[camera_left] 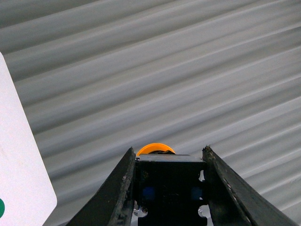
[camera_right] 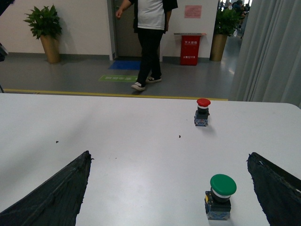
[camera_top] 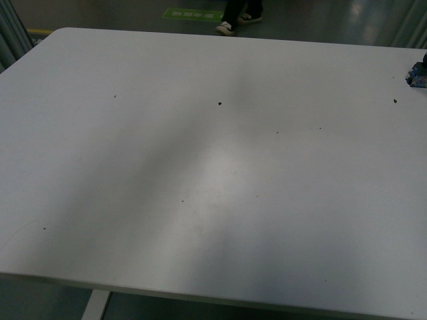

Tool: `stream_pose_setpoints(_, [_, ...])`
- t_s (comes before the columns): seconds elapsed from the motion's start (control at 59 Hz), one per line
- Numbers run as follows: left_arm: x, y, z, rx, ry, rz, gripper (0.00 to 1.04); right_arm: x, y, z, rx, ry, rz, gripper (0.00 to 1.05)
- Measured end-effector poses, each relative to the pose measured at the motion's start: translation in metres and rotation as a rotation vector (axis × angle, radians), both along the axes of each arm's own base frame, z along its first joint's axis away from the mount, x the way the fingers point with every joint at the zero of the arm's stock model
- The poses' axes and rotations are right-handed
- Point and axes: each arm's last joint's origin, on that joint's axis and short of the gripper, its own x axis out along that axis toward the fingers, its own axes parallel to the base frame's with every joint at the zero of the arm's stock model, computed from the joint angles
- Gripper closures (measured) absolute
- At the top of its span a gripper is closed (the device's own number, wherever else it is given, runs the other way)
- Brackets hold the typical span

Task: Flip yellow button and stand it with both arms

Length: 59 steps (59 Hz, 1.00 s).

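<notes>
My left gripper (camera_left: pixel 169 155) pinches the yellow button (camera_left: pixel 170 190) by its black block. My right gripper (camera_right: pixel 168 157) hangs spread wide over the surface (camera_right: pixel 117 136), near a green-capped switch (camera_right: pixel 221 194).

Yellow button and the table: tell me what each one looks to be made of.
Yellow button: probably moulded plastic. It has a smooth orange-yellow cap and a matte black boxy body with bluish-clear inserts.
Table: likely laminate or coated board, though that is uncertain. The top is flat matte white with soft glare and small dark specks.
</notes>
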Motion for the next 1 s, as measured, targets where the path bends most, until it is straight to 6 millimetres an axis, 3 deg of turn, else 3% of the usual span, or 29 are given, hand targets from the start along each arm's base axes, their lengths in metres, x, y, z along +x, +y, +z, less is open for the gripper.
stream_pose_setpoints(0.271, [0.0, 0.0, 0.0, 0.001, -0.003, 0.0, 0.7, 0.0, 0.0, 0.0, 0.0, 0.0, 0.0, 0.07])
stream_pose_setpoints(0.322, [0.0, 0.0, 0.0, 0.001, -0.003, 0.0, 0.7, 0.002, 0.0, 0.001, 0.07, 0.026, -0.031, 0.07])
stream_pose_setpoints(0.458, [0.0, 0.0, 0.0, 0.001, -0.004, 0.0, 0.7, 0.032, 0.006, 0.035, 0.413, -0.013, -0.012, 0.07])
stream_pose_setpoints(0.56, [0.0, -0.001, 0.001, 0.0, -0.004, -0.001, 0.7, 0.074, 0.007, 0.066, 0.66, -0.048, 0.051, 0.07])
stream_pose_setpoints(0.695, [0.0, 0.0, 0.001, 0.0, -0.005, 0.001, 0.7, 0.114, 0.0, 0.067, 0.889, 0.058, 0.083, 0.07])
stream_pose_setpoints(0.899, [0.0, -0.001, 0.001, 0.0, -0.006, -0.001, 0.7, 0.128, -0.005, 0.082, 1.075, 0.1, 0.154, 0.07])
stream_pose_setpoints(1.001, [0.0, -0.001, 0.001, 0.0, -0.006, -0.001, 0.7, 0.133, 0.004, 0.092, 1.121, 0.135, 0.202, 0.07])
